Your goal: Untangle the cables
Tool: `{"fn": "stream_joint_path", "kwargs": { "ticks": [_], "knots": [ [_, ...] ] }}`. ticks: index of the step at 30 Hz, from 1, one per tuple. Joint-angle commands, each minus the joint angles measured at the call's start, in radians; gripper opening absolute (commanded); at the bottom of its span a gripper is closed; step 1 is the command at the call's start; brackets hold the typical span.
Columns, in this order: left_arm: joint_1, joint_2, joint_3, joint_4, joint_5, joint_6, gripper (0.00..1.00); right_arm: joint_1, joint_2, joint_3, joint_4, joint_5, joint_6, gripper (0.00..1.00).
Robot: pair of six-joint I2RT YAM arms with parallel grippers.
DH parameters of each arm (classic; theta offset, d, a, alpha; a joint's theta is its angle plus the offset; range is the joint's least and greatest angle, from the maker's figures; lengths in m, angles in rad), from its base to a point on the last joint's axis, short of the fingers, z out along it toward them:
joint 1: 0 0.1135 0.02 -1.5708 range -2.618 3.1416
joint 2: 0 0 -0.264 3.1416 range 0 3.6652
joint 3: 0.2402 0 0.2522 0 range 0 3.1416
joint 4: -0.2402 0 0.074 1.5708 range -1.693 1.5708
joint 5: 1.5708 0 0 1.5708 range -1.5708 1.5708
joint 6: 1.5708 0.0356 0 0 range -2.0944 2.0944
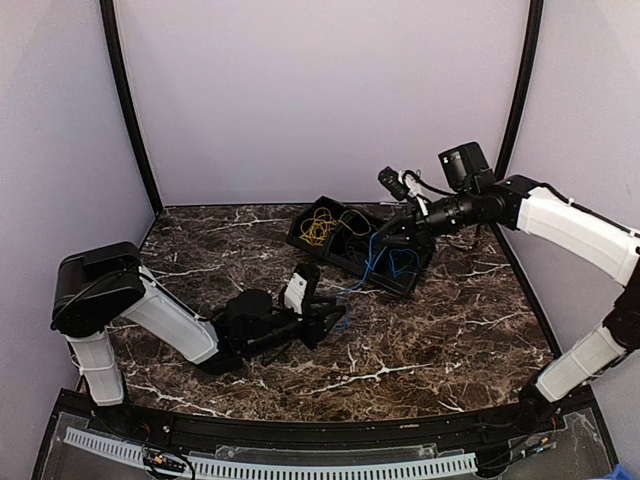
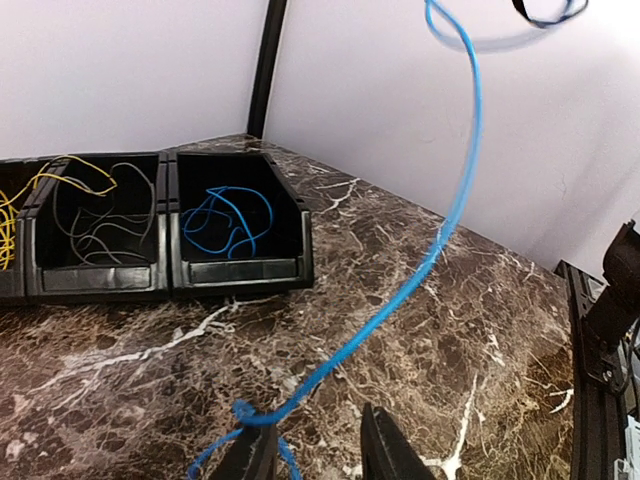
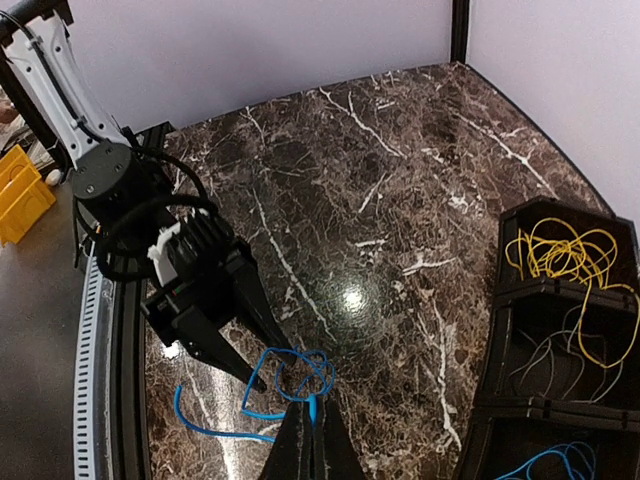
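Note:
A loose blue cable runs from a knot at my left gripper's left finger up to my right gripper. Its tangled loops hang in the air at the left gripper's tips. My left gripper is open, held above the table. My right gripper is shut on the blue cable and holds it raised near the bins. A yellow cable lies coiled in the end bin. Another blue cable lies in the other end bin.
A row of three black bins stands at the back middle of the marble table. The middle bin holds thin grey wires. Grey walls with black corner posts close in the back and sides.

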Motion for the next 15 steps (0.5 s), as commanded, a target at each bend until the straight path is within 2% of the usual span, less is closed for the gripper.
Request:
{"fn": "stream_joint_path", "kwargs": {
  "ticks": [1, 6, 11, 15],
  "knots": [
    [-0.001, -0.117, -0.033, -0.143, -0.098, -0.022, 0.33, -0.002, 0.028, -0.076, 0.101, 0.008, 0.015, 0.00],
    [0.009, -0.211, -0.101, -0.290, -0.128, 0.011, 0.42, -0.017, 0.029, -0.131, 0.143, 0.046, 0.025, 0.00],
    [0.025, -0.204, -0.042, -0.495, 0.101, 0.101, 0.45, -0.034, 0.033, -0.158, 0.159, 0.051, 0.022, 0.00],
    [0.026, -0.113, 0.038, -0.541, 0.193, 0.144, 0.45, -0.040, 0.028, -0.169, 0.166, 0.043, 0.023, 0.00]
  ]
}}
